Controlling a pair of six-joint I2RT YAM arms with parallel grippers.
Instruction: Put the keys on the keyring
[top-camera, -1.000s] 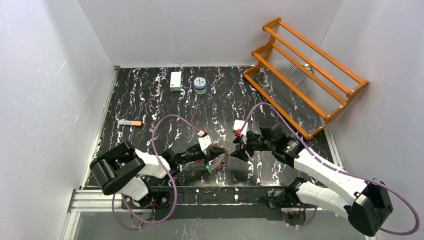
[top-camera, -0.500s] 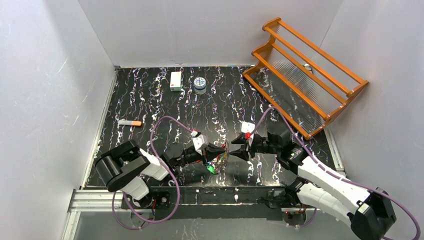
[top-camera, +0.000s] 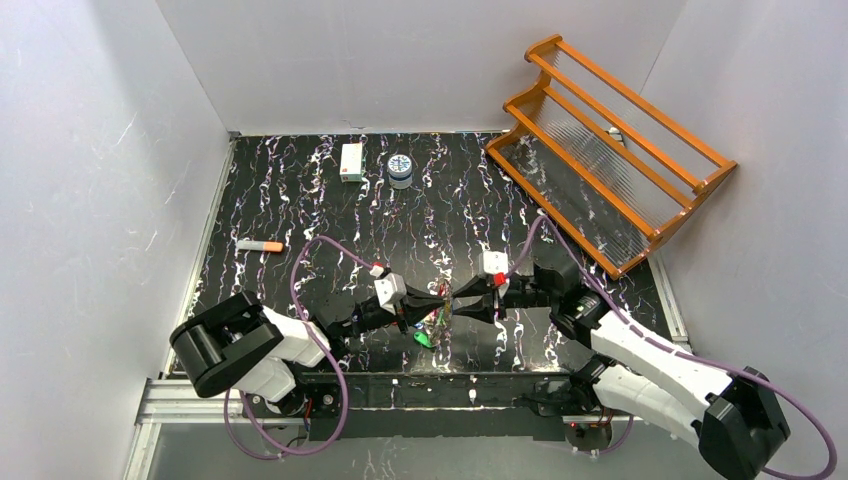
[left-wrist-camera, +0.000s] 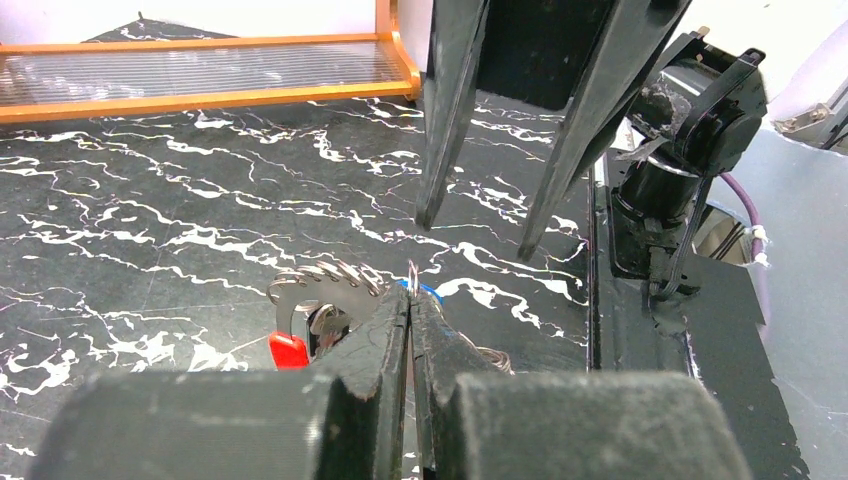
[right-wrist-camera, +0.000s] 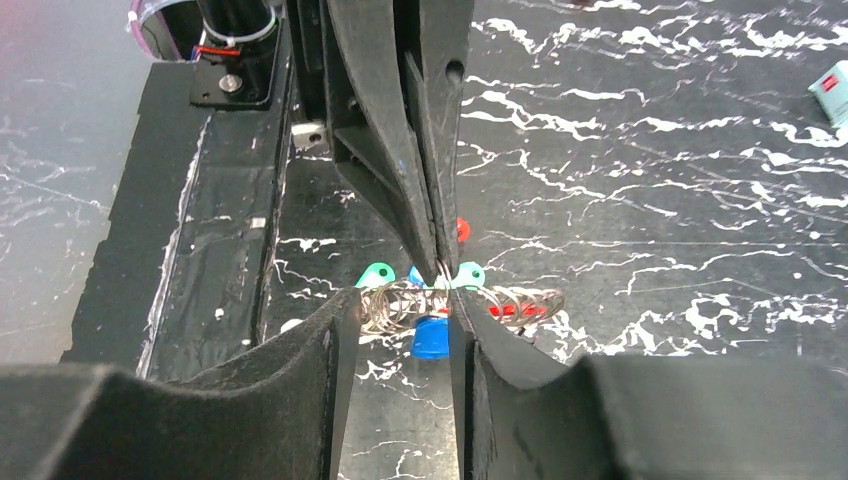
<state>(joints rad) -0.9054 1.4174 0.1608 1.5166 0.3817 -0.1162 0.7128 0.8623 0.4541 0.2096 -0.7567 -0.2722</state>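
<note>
The right hand has closed in on the left over the last second. In the top view the left hand (top-camera: 441, 298) and right hand (top-camera: 462, 305) now meet tip to tip over the near part of the tabletop (top-camera: 300, 200). The keys (top-camera: 432, 327) hang in a bunch just under the left tip (a green cap lowest).

From the left wrist, the left hand (left-wrist-camera: 410, 295) is clenched on the keyring (left-wrist-camera: 412, 270), whose thin wire pokes up between its tips. The keys (left-wrist-camera: 325, 290) fan out to the left. The right hand (left-wrist-camera: 475, 225) hangs above, its jaws part open.

From the right wrist, the right hand (right-wrist-camera: 403, 300) straddles the keyring (right-wrist-camera: 385, 303) and a blue-capped key. The left hand (right-wrist-camera: 435, 255) reaches in from above, pinching the wire. Whether the right fingers (right-wrist-camera: 340, 350) touch the ring I cannot tell.
</note>
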